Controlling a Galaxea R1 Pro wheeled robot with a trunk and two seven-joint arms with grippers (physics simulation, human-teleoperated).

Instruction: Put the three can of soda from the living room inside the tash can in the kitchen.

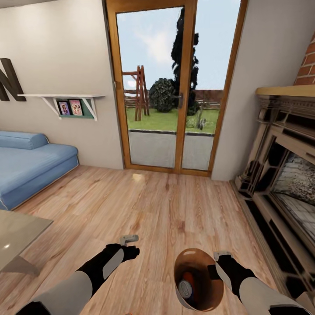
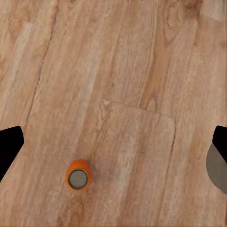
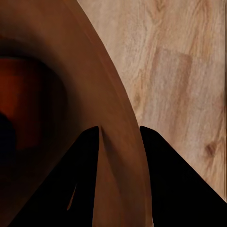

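Risks first: the right gripper [image 1: 222, 255] carries the tash can [image 1: 199, 280] by its rim only, jaws clamped on the thin wall w/ 1 finger inside and 1 outside, as the right wrist view shows. A pinch on 1 edge of a tapered bucket looks likely to let it swing or tip if the base turns fast; then the cans inside could roll out. In the head view at least 2 sit in it: a reddish can [image 1: 188, 277] and 1 w/ a silvery top [image 1: 185, 289], colour unclear, maybe blue. The orange can [image 2: 78, 174] stands upright on the floor [image 2: 132, 71] below the left gripper [image 1: 129, 239], whose jaws are wide apart, dark tips at opposite edges of the left wrist view. It's off-centre between them, so a straight descent could knock it over, and a cylinder on its side would roll on smooth planks.

Materials: floor is warm orange-brown wood w/ visible grain. Bucket is glossy brown inside, round and tapering. Cans are short cylinders w/ dull metal lids. Around: blue sofa [image 1: 30, 164], soft-looking; glass-topped low table [image 1: 19, 234]; wood-framed glass doors [image 1: 175, 87]; brick fireplace [image 1: 284, 166] w/ dark carved surround
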